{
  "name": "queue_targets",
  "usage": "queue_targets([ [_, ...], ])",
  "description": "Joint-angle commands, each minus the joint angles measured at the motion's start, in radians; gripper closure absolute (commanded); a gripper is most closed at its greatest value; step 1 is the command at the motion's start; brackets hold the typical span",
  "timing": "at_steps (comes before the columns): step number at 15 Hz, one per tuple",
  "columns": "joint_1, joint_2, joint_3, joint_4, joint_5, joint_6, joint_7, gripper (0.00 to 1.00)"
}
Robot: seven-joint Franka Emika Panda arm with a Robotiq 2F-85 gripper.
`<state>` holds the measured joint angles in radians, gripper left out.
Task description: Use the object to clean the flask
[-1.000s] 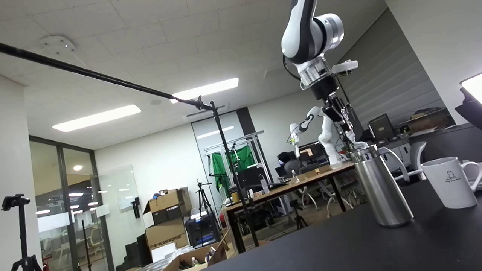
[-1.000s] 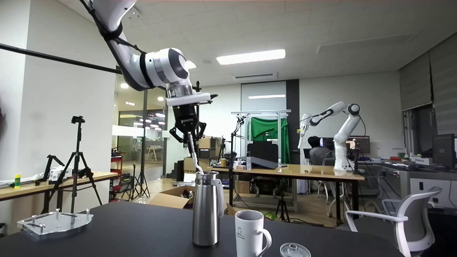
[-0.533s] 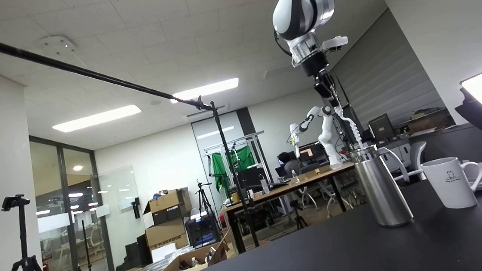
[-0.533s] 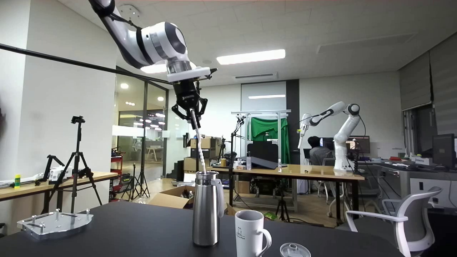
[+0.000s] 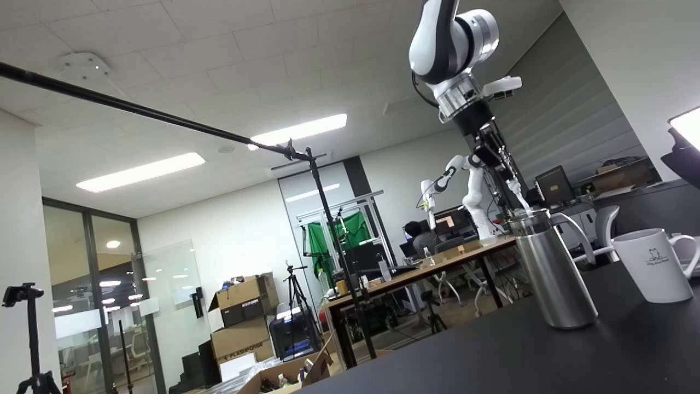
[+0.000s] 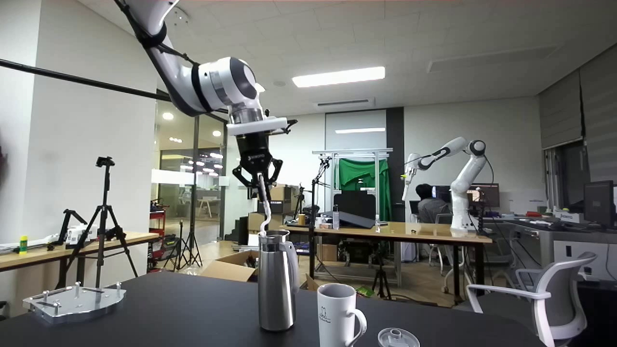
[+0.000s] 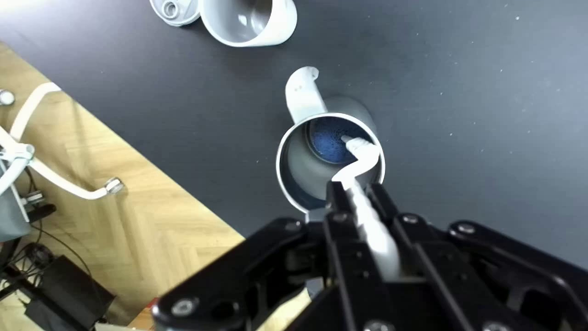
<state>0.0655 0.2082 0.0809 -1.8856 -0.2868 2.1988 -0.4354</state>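
Arm was white with dark grey joint caps. Silver collar sat above a white crossbar. Black straps pinned a black cable. Claw was black, silver screws, pale lettering.

In an exterior view: white mug, upright, near, on black desk | round clear lid flat, just right of mug | clear slab left on desk | black tripod left, beyond desk | open cardboard box beyond desk | green cloth hanging far off | grey chair right, beyond desk
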Motion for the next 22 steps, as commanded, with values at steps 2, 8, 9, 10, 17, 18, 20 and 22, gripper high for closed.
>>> queue_targets([
  [2,0.006,0.046,0.003,0.002,-0.003,0.001,0.033,0.96],
  [8,0.009,-0.023,0.009,0.028,0.003,-0.022,0.02,0.96],
  [9,0.008,-0.041,0.008,0.032,0.002,-0.024,0.018,0.96],
  [10,0.008,-0.056,0.007,0.035,-0.002,-0.027,0.018,0.96],
  [17,0.012,-0.103,0.007,0.045,-0.02,-0.07,0.004,0.32],
  [18,0.011,-0.108,0.009,0.043,-0.014,-0.073,-0.006,0.26],
  [20,0.011,-0.12,0.011,0.039,-0.003,-0.095,-0.032,0.12],
  [22,0.01,-0.095,0.01,0.041,-0.007,-0.063,-0.018,0.23],
])
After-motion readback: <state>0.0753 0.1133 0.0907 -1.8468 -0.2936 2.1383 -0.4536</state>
